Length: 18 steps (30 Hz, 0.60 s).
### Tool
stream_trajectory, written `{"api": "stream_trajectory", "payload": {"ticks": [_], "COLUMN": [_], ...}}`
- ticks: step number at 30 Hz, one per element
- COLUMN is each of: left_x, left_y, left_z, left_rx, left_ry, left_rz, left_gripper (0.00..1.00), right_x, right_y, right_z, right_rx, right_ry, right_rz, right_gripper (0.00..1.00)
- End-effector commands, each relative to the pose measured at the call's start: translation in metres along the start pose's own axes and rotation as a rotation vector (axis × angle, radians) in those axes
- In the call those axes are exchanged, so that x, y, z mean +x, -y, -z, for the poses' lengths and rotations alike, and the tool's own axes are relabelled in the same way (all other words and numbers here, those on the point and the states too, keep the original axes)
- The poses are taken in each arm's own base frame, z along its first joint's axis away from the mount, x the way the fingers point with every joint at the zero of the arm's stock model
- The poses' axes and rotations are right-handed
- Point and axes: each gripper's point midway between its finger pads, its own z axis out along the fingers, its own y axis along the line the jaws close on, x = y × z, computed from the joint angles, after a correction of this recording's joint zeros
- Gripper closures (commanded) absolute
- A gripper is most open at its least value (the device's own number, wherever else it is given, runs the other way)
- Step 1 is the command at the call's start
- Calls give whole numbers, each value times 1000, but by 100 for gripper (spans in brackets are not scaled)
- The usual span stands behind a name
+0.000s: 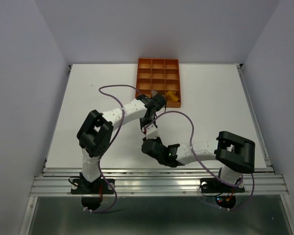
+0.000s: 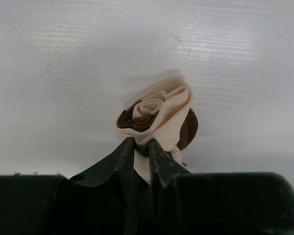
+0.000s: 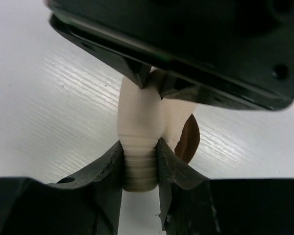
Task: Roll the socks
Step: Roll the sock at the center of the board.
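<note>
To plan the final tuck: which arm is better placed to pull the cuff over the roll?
Right, probably. The right jaws clamp the sock at its ribbed cuff; the left jaws only pinch one layer of the roll, so they can steady it.

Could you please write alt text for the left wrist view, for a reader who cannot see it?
A cream fabric sock with a brown band, rolled into a spiral, is seen end-on against a white table. The left gripper has its two black fingers close together, pinching the roll's near edge.
</note>
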Motion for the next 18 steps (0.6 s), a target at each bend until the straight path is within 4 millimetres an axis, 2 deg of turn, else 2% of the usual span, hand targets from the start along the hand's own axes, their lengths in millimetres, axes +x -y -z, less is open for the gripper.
{"api": "stream_trajectory", "payload": {"ticks": [1, 2, 4, 7, 8, 10, 11, 13, 14, 18], "left_x": [-47, -54, -71, -89, -92, -98, -97, -92, -91, -71], "left_y": [8, 8, 6, -5, -7, -13, -11, -9, -10, 5], "left_z": [43, 46, 53, 58, 62, 59, 62, 58, 55, 48], "left_rx": [119, 127, 148, 168, 183, 206, 232, 267, 265, 383], "left_ry": [151, 169, 209, 242, 252, 265, 266, 251, 251, 185], "left_rz": [24, 28, 45, 78, 88, 107, 102, 81, 74, 16], "left_gripper": [71, 66, 60, 59, 59, 59, 59, 55, 55, 55], "right_x": [53, 44, 44, 34, 43, 42, 51, 48, 54, 67], "right_y": [20, 20, 25, 28, 34, 31, 42, 45, 39, 58], "right_z": [1, 3, 1, 1, 2, 2, -1, -4, 0, -6], "right_rx": [-81, -103, -143, -216, -220, -288, -271, -318, -355, -353], "right_ry": [-211, -191, -207, -198, -214, -230, -255, -263, -288, -340], "right_rz": [-41, -82, -153, -272, -299, -371, -427, -533, -547, -694], "right_gripper": [96, 96, 96, 96, 96, 96, 96, 95, 96, 96]}}
